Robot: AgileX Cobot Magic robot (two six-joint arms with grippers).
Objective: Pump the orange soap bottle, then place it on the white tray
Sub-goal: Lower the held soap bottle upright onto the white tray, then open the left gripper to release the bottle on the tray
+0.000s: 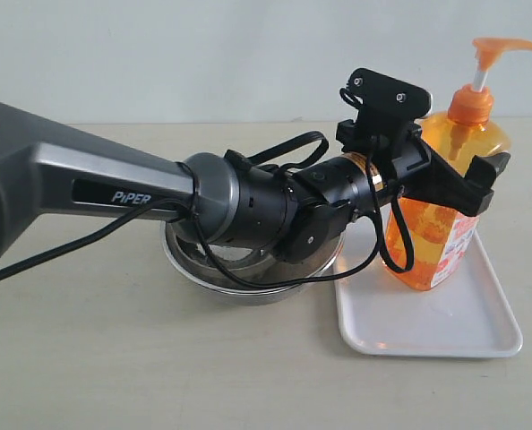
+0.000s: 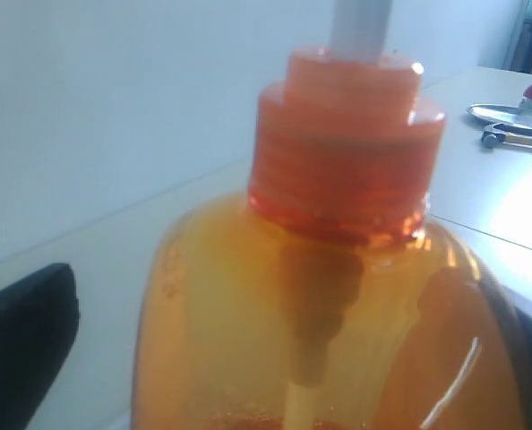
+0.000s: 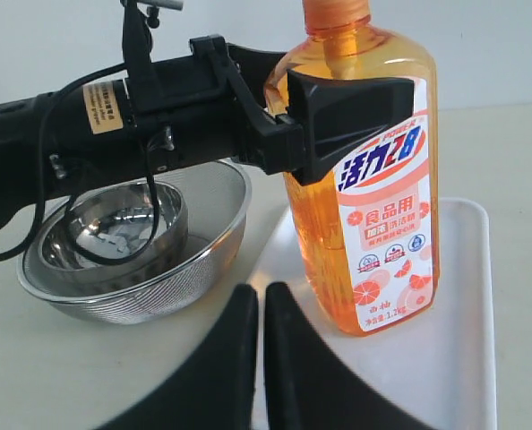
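Placement looks to be the step in hand. In the exterior view the orange soap bottle stands upright near the left end of the white tray, its base apparently down on the tray floor, and the left gripper stands open around its shoulder, just under the pump head. To finish well, I judge the jaws should stay wide open and the arm draw straight back, so that neither finger drags the tall bottle over and the hanging cable does not catch it. The left arm reaches in nearly level from the left, passing over the steel bowls that sit just beside the tray. The left wrist view shows little but the bottle's neck and collar up close, with one dark finger at its side and the other just visible at the opposite edge. The right wrist view confirms the open jaws: a finger of the left gripper lies flat across the top of the label, the bottle standing on the tray. In the foreground the right gripper is held well up and apart from the bottle, its fingers pressed together on nothing.
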